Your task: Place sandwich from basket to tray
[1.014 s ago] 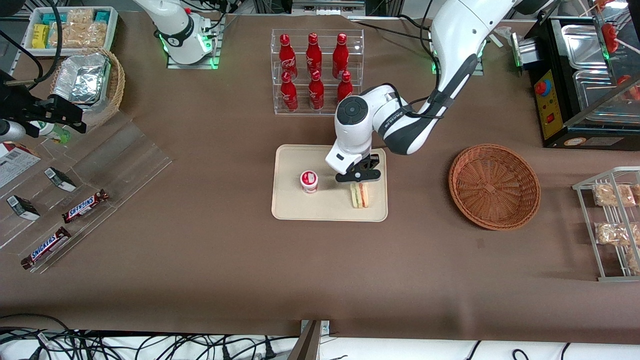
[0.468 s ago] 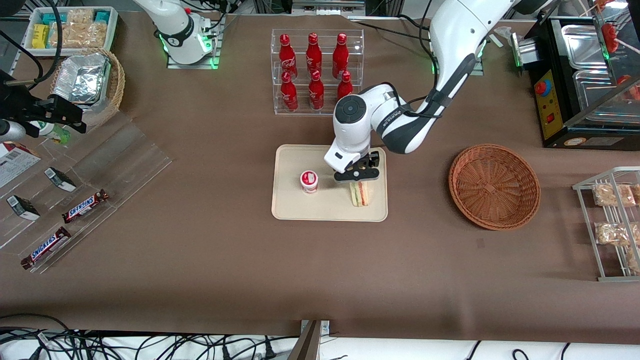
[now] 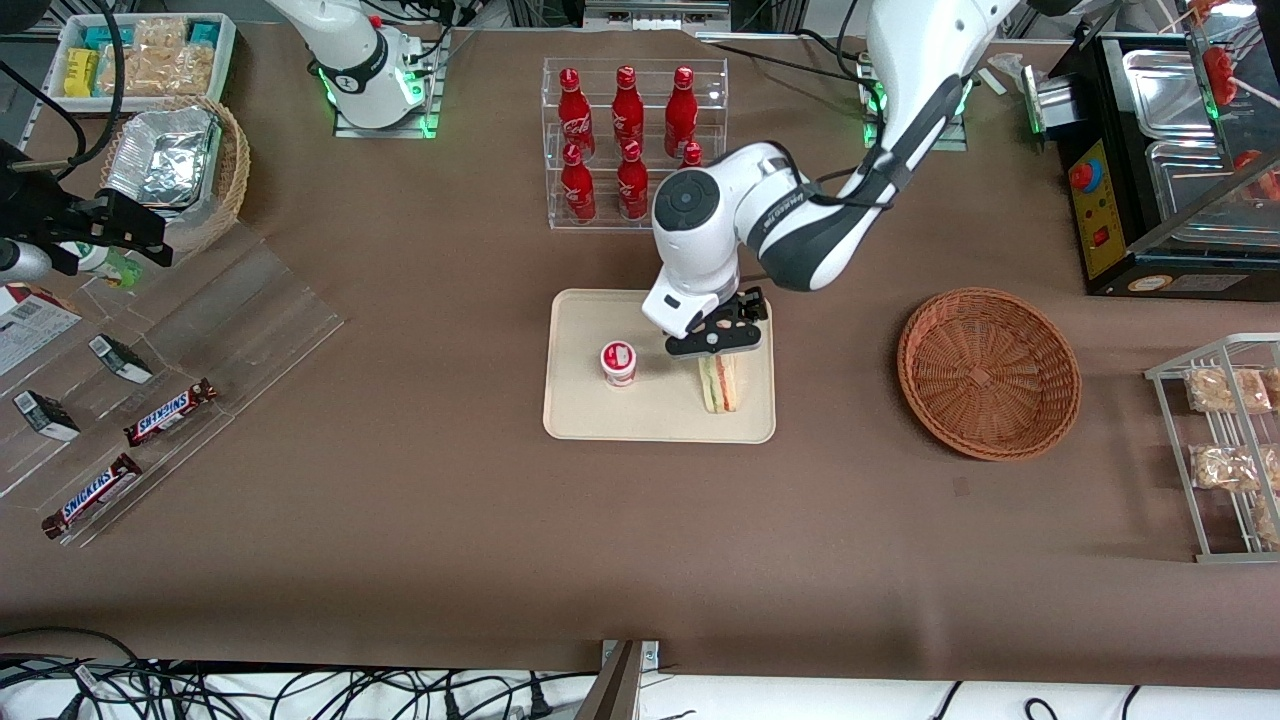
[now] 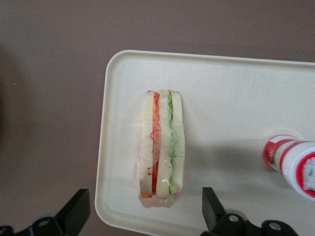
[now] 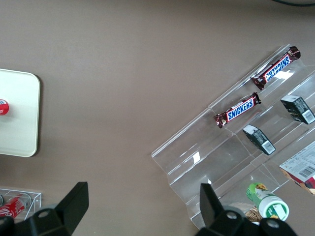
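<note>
The wrapped sandwich stands on edge on the cream tray, at the tray's end nearest the basket. My gripper hangs open a little above it, fingers wide apart and touching nothing. The reddish-brown wicker basket sits empty on the table, toward the working arm's end.
A small red-and-white cup stands on the tray beside the sandwich. A clear rack of red bottles is farther from the front camera than the tray. A wire rack of bagged pastries lies past the basket.
My gripper has risen off the sandwich. The sandwich stays on the tray, more of it now showing below the fingers.
</note>
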### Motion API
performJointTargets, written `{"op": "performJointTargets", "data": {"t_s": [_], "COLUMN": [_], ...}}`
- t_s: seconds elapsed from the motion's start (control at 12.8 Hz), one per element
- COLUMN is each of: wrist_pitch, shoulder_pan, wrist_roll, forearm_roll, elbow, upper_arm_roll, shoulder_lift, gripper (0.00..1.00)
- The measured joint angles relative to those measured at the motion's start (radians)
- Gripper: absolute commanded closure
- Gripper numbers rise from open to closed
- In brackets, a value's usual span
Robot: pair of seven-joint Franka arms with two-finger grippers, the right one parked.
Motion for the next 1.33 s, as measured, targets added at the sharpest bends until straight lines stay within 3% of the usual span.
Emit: {"op": "performJointTargets", "data": {"t_s": [0.47,1.01,1.17,1.33], "wrist_pitch": [-0.152,-0.362,-0.407,-0.422], "shoulder_pan": [0.096,0.297,0.316,0.315], "wrist_roll": [0.044,0.425,0.523,0.648], "forearm_roll": [-0.055,-0.205,-0.248,-0.328], "elbow": [0.165,0.313,0.354,0.377], "upper_arm_roll": [-0.003,0.003,0.044,0.142], "shoulder_lift": [-0.036,-0.076,-0.084,-0.102], "gripper": [0.00,0.00,0.00,0.00]}}
